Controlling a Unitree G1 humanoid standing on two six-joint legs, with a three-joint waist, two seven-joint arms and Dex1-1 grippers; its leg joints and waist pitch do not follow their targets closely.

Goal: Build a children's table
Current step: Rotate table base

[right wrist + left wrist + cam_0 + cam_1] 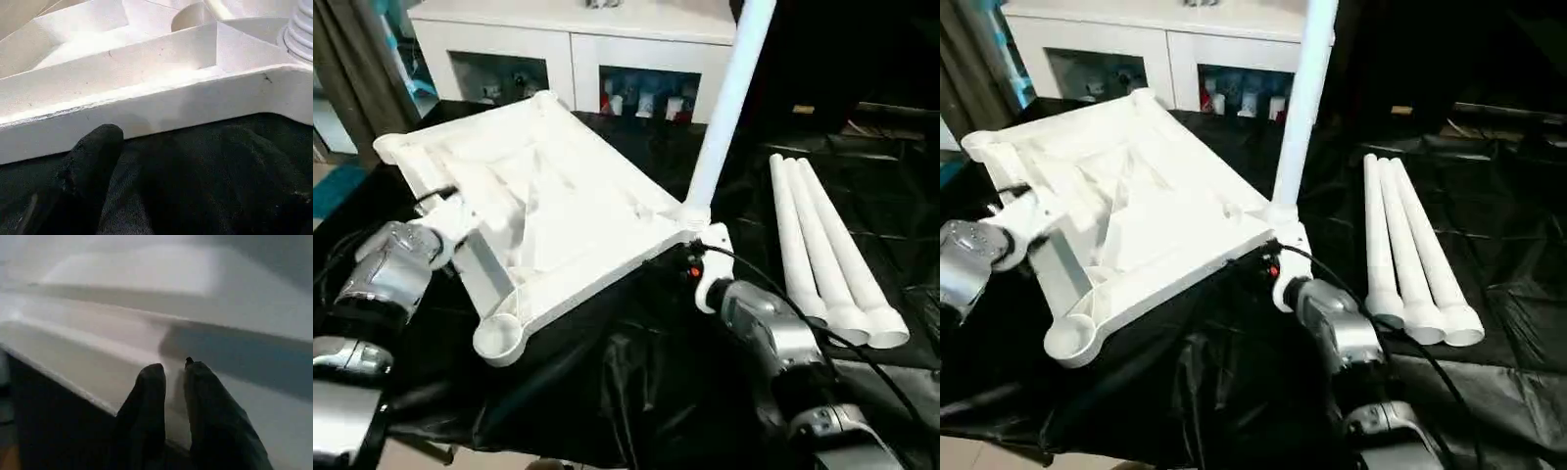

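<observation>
— White plastic everywhere. How far along is it?

— About a quarter, I'd judge. The white rectangular ribbed plastic slab [568, 206] lies underside up and tilted on the black-sheeted tabletop [636, 392]. One long white tapered tube leg [724, 108] stands upright in its near right corner socket.

— And the others?

— Three matching white tube legs [822, 255] lie side by side to the right, well apart from the slab. The near left round socket [497, 340] is empty, and so, it seems, are the far ones.

— The tools?

— The left tool [176, 382] looks clamped on the slab's left rim. The right tool [171, 147] sits with fingers apart just under the near rim, beside the fitted leg.
</observation>
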